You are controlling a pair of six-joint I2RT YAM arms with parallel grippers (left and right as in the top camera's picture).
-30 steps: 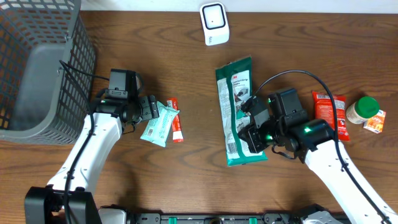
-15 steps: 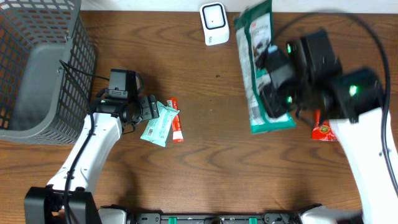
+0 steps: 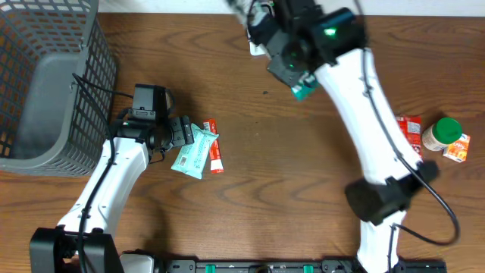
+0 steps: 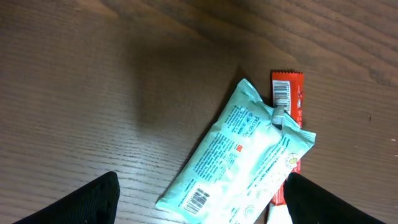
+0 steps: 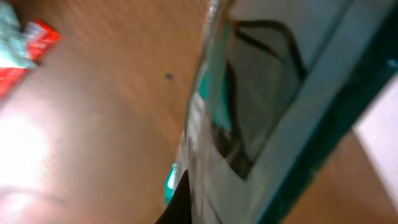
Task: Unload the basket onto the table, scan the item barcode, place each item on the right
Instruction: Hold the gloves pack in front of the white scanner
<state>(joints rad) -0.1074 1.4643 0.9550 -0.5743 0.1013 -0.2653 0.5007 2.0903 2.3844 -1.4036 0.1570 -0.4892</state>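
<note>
The right tool (image 3: 292,68) is pressed together on the green pack (image 3: 301,89) and holds it lifted off the table (image 3: 265,197), at the far edge. There the scanner (image 3: 256,47) stands, almost wholly hidden under the arm. I judge the pack is held there so its printed face passes before the scanner's window. The right wrist view is too blurred to tell whether the barcode faces the right way. In it the pack fills much of the picture, hanging tilted, with its dark green edge to the right.

The left tool (image 3: 180,133) hangs spread wide over the teal pack (image 4: 242,162), one finger to each side and neither touching it. That pack lies flat and slanted, its upper corner overlapping the red bar (image 4: 289,106) beside it, and a barcode shows on each. This looks like a stance made ready for the next item while the other arm does its scan. The basket (image 3: 45,83) sits at the left edge, probably to take items once they are read. The red packet (image 3: 409,129), the jar (image 3: 443,133) and the small box (image 3: 457,148) lie together at the right edge, apparently waiting.

By count there are:
- two arms
- one scanner and one basket
- six items: one green pack, one teal pack, one red bar, one red packet, one jar and one box
</note>
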